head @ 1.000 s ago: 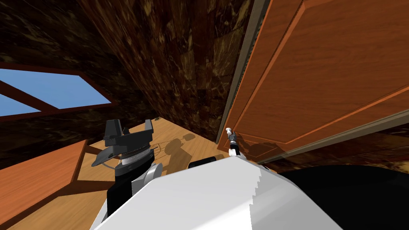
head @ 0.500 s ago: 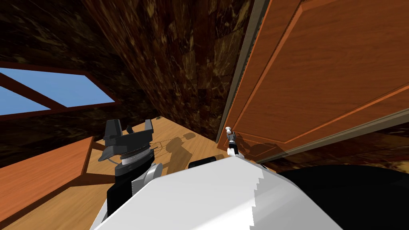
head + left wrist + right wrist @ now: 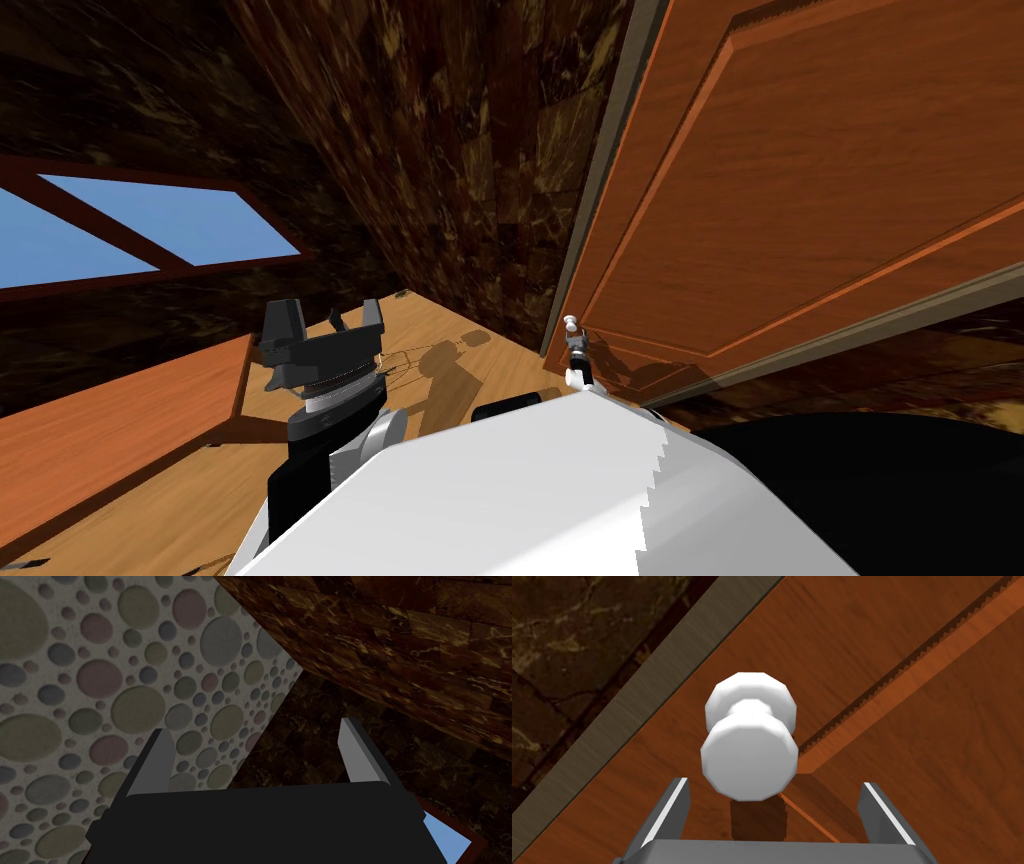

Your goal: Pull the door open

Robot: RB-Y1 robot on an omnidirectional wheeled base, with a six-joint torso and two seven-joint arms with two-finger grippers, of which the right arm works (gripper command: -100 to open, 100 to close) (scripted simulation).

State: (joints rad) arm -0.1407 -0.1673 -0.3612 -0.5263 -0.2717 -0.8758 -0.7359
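Door (image 3: 800, 200) at 1 o'clock, looks shut. My view swung slightly; white knob (image 3: 749, 748) stays at 12 o'clock, just ahead of right gripper (image 3: 774, 783), jaws apart, no clamp yet. Left gripper (image 3: 256, 727) idle at 10 o'clock, jaws apart.

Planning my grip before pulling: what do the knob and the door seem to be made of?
Knob: plain white, faceted, matt with soft shading. The material is unclear; it could be plastic or ceramic. Door: reddish-brown wood, judging by its grain streaks, with a smooth finish and a moulded panel edge.

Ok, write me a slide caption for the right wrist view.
Open right gripper lined up on the white knob of the reddish-brown door, not yet gripping it.
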